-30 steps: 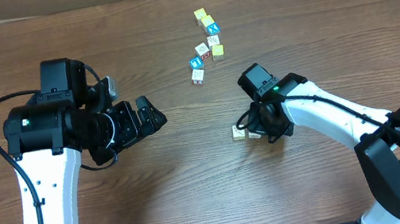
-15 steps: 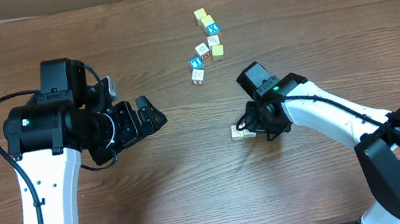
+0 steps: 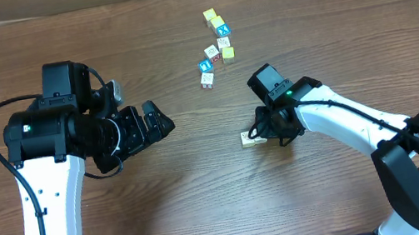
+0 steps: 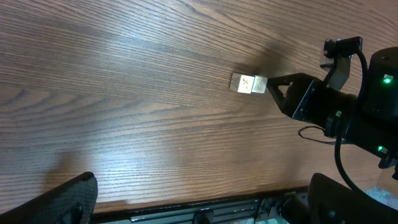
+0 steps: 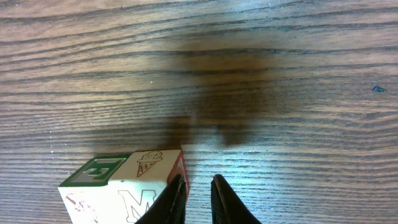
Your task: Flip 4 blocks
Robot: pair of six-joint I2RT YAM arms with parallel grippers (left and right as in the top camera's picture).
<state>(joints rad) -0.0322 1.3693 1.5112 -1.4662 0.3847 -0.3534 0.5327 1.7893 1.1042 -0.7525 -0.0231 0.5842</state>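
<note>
Right gripper (image 5: pixel 198 183) hovers low over the wooden table (image 3: pixel 203 186) with its fingers barely parted, a thin slit between them and nothing pinched; its left finger sits against the right edge of the ice-cream-cone block (image 5: pixel 153 163). That block touches the green-F block (image 5: pixel 98 171) at its 9 o'clock; both lie flat at about 4 o'clock from the table's centre, the pair's long axis running 9 to 3, cone and F faces sideways. Left gripper (image 3: pixel 158 121) hangs spread wide and empty at 9 o'clock, well apart; a loose cluster of alphabet cubes (image 3: pixel 217 45) sits at 12 o'clock.
</note>
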